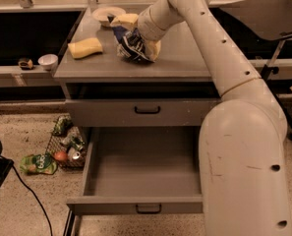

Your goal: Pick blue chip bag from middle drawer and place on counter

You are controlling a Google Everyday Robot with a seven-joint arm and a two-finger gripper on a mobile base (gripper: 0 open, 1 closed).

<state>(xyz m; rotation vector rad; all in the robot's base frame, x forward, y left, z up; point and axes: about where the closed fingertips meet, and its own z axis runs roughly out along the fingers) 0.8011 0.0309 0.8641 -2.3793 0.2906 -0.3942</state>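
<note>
Far left on the floor lies a green pouch (37, 163), with a wire basket (67, 145) of odds and ends just beside it. Above them a small white cup (48, 61) sits on the dark side shelf. Onto the counter (194, 65) now: a yellow sponge (85, 48) at its left, a white bowl (107, 14) at the back edge. Centre top of the frame, the blue chip bag (130, 46) is low over the counter, whether touching it I cannot tell. The gripper (138, 35) has its two tan fingers (125, 19) open at the bag, not gripping it. Below, the middle drawer (135, 206) stands pulled out. The white arm (234, 132) fills the right.
</note>
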